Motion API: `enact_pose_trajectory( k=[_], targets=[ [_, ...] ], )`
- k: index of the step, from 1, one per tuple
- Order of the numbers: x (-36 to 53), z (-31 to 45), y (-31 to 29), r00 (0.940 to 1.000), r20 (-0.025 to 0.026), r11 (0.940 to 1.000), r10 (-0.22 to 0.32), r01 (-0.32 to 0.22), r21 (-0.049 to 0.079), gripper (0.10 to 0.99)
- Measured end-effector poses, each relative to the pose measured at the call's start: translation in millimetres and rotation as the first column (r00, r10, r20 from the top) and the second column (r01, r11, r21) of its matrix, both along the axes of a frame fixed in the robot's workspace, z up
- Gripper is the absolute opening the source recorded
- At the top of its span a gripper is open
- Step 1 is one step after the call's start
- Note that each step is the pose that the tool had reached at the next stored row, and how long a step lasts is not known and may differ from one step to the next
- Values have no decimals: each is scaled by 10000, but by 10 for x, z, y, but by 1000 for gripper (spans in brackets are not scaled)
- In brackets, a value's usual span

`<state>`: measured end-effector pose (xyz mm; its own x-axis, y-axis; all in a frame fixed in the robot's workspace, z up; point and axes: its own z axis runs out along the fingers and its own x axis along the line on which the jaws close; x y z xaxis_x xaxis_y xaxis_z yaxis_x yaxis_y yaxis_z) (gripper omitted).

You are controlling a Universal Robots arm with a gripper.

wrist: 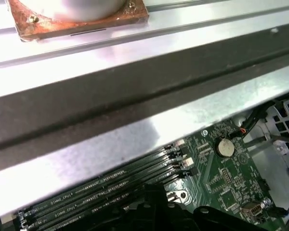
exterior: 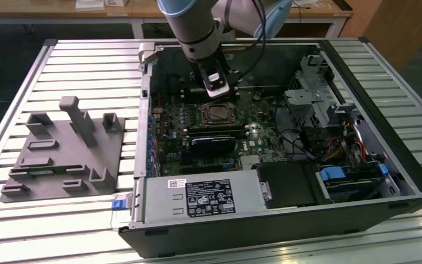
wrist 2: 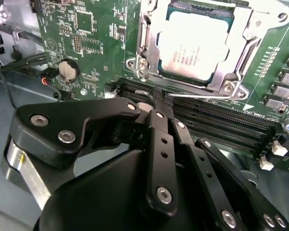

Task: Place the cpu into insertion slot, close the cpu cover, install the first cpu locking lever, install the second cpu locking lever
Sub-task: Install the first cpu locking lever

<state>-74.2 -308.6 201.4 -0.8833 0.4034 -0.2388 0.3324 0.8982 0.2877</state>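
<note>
The cpu lies flat in the insertion slot on the green motherboard, its pale metal top showing through the window of the cpu cover. The silver cover frame lies down over the chip's edges. A thin wire locking lever runs along the socket's edge beside the memory slots. My gripper hangs just above the board, a little short of that edge, its black fingers shut together with nothing between them. In the exterior view the gripper stands just behind the socket.
Long black memory slots lie under the fingertips, with a coin battery nearby. The open case's metal walls, drive cages and power supply ring the board. A grey fixture sits on the slatted table.
</note>
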Motion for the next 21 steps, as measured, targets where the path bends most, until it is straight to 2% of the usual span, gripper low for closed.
enact_pose_trajectory(
  k=[9, 17, 21],
  targets=[
    [-6, -39, 10, 10000, -1, 10000, -31, 31, -10, 106],
    [-32, -122, 11, 10000, 0, 9996, -61, 61, -286, 106],
    [-40, -147, 11, 10000, 0, 9993, -74, 74, -375, 106]
  ],
)
